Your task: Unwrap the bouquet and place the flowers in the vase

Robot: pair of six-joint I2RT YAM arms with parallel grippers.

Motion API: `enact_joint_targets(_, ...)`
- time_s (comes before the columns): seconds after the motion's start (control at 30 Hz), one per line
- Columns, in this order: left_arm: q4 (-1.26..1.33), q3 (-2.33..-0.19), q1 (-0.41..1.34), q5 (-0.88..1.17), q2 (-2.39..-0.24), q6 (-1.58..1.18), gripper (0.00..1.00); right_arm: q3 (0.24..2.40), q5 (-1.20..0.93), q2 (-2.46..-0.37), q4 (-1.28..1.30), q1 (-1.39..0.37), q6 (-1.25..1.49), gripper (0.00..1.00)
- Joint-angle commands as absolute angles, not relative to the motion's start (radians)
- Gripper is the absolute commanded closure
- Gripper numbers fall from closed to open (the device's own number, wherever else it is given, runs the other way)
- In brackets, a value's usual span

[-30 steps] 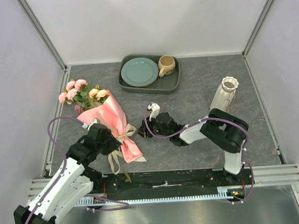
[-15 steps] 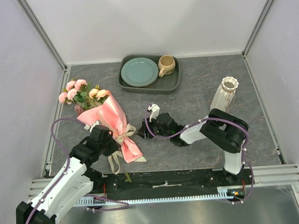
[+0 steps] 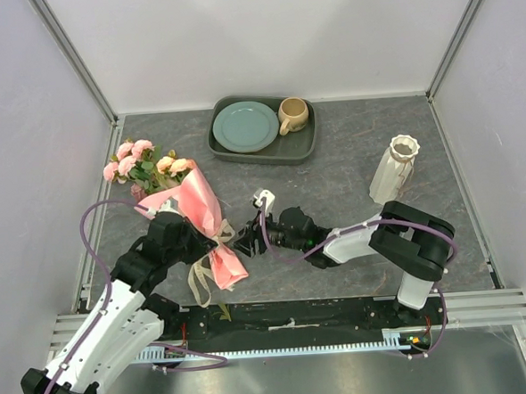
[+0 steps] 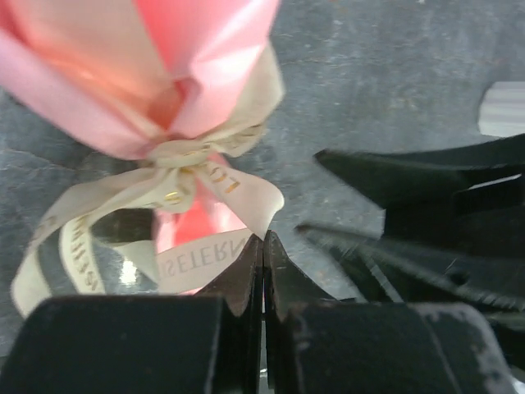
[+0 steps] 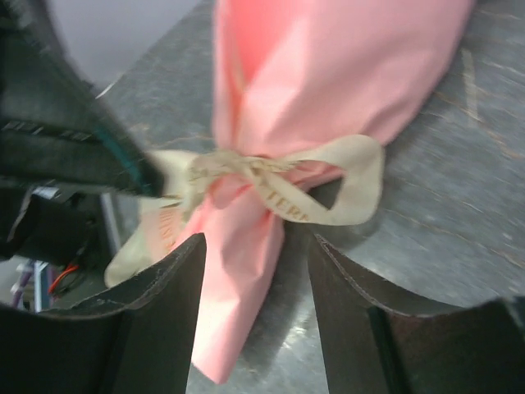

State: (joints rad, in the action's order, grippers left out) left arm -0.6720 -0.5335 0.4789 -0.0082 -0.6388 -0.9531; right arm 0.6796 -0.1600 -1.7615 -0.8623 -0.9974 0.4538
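- The bouquet (image 3: 188,204) lies flat on the left of the table (image 3: 355,245), with its blooms toward the far-left corner and its paper tail toward the near edge. The vase (image 3: 393,169) stands well apart on the right.
- It is probably light and soft. The salmon paper cone (image 5: 328,74) should crease and slide rather than resist, and the blooms would likely crush if squeezed.
- The cream ribbon (image 4: 176,176) looks thin, limp and slick. The best hold is likely a loose tail of the bow, pulled away from the knot while the paper below it is steadied.
- Left gripper (image 4: 262,250): the fingers (image 4: 242,283) are pressed together, tips right at the lettered ribbon tail. Whether any ribbon is caught between them cannot be told.
- Right gripper (image 5: 258,242): the fingers (image 5: 164,304) are spread, both to the right of the bouquet, short of the paper tail — holding nothing.
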Motion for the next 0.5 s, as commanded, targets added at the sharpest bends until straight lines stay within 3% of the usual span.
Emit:
enact_joint_targets(0.0, -0.672, -0.621, 0.476, 0.084, -0.658, -0.963, 0.98, 0.686, -0.241, -1.732, -0.975, -1.065, 0.353, 0.38)
enact_joint_targets(0.23, -0.608, -0.620, 0.476, 0.113, -0.707, -0.979, 0.98, 0.689, -0.299, -1.779, -1.063, -1.083, 0.397, 0.26)
enact_joint_targets(0.47, -0.538, -0.611, 0.476, 0.172, -0.729, -1.012, 0.98, 0.732, -0.244, -1.836, -1.052, -1.089, 0.433, 0.29)
